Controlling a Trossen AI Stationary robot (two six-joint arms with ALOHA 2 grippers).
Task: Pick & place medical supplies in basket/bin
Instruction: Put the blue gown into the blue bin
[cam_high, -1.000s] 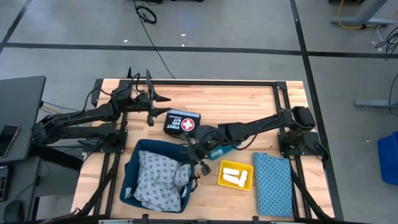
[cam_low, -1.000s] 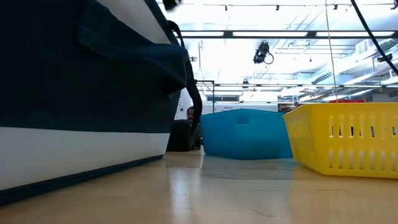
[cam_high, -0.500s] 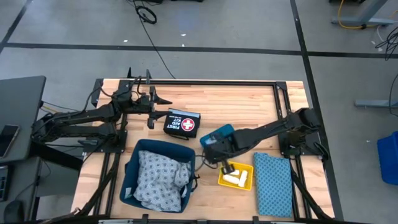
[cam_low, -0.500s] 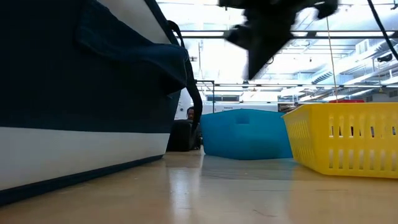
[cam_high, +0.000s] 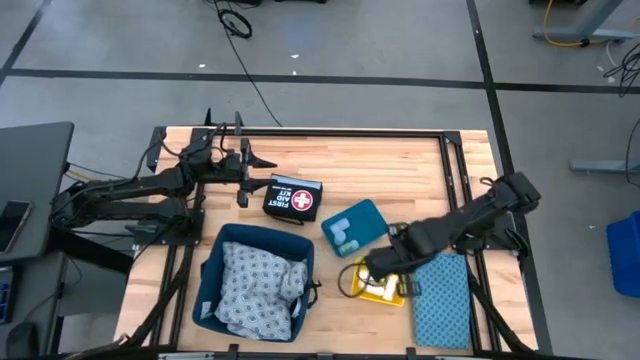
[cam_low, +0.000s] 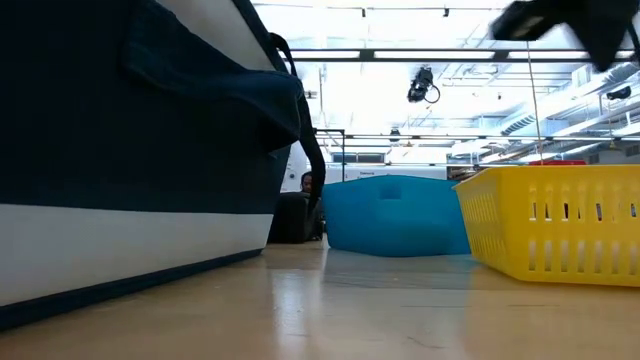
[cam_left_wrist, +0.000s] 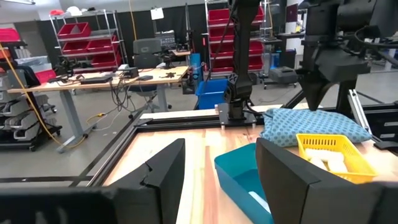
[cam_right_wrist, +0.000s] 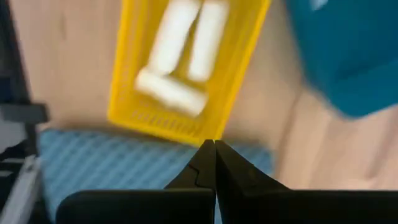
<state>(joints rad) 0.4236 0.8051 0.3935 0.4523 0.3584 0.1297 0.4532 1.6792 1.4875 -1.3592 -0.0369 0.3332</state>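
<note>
Three white rolls (cam_high: 378, 287) wait in your yellow tray (cam_high: 396, 296); the right end effector (cam_high: 375, 272), clenched empty above, must reopen to grasp one.

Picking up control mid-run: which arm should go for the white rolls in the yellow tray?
Right. Its gripper hangs over the yellow tray holding the white rolls, fingers shut and empty. The left gripper waits open at the table's far side.

The small black bag (cam_high: 294, 197) has white words on it that say "FIRST AID KIT", next to a red circle with a white cross. No other words can be read.
</note>
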